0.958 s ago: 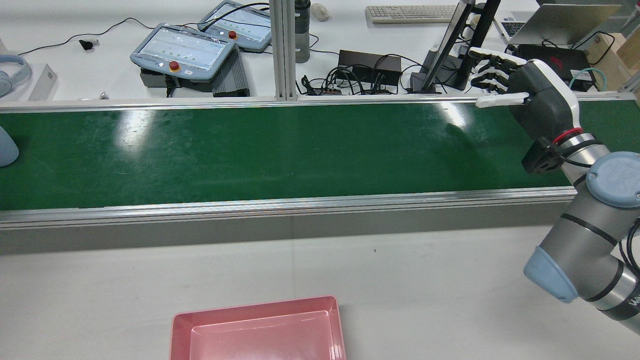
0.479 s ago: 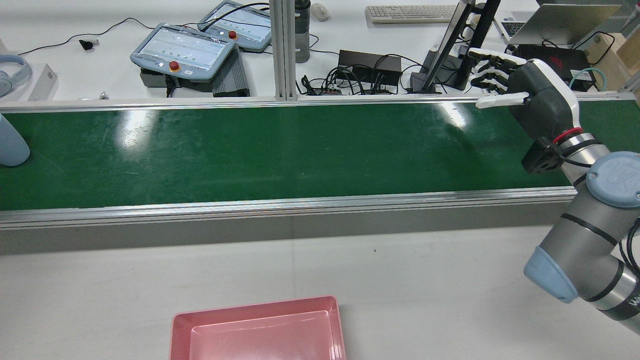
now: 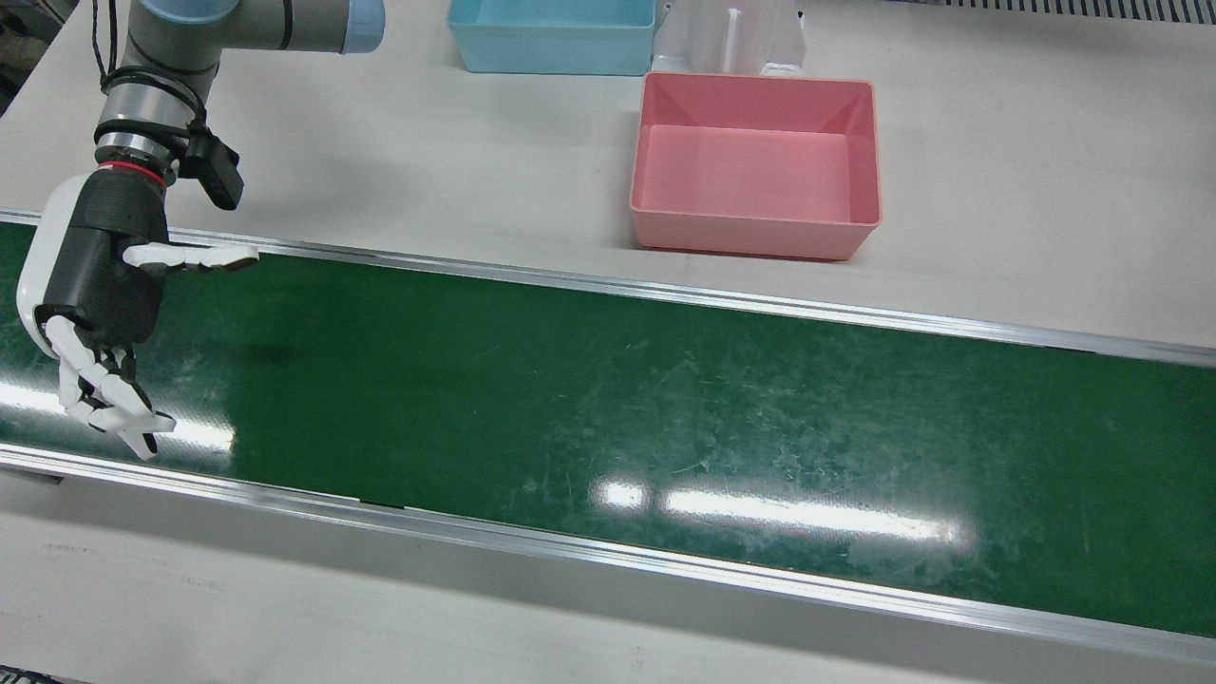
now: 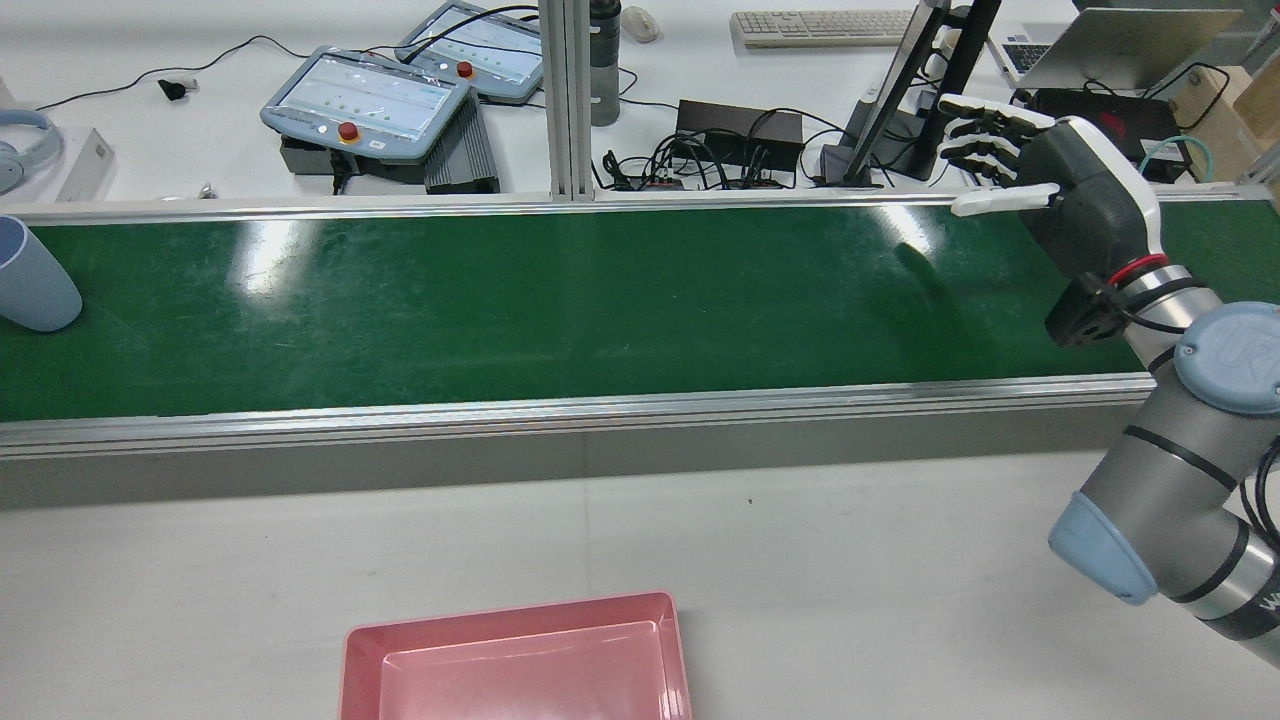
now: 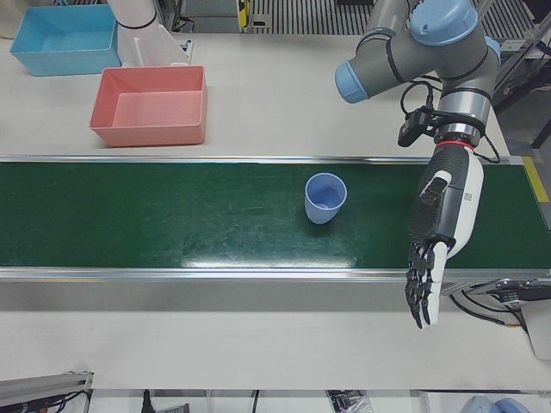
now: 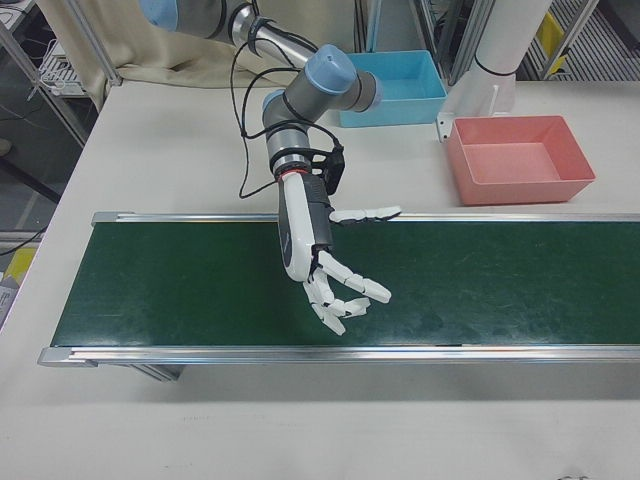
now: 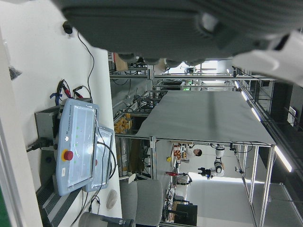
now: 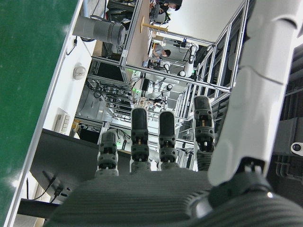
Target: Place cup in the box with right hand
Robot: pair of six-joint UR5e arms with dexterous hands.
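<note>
Little of the task is done. The pale blue plastic cup (image 5: 326, 198) stands upright on the green conveyor belt (image 4: 560, 300), untouched, and the pink rectangular plastic box (image 3: 755, 179) on the white surface (image 3: 997, 171) beside the belt is empty.

The right hand (image 6: 320, 262) hovers over the belt with fingers (image 6: 352, 288) spread and released, holding nothing. By my reading, reaching, grasping and carrying the cup all remain.

The left hand (image 5: 439, 232) hangs over the belt's far edge just to the cup's left, fingers extended and apart, also empty.

The rear view catches the cup only at its left edge, well apart from the right hand at the far right. The left-front view shows the cup whole. The front and right-front views show no cup at all, but show the box's bare floor.
</note>
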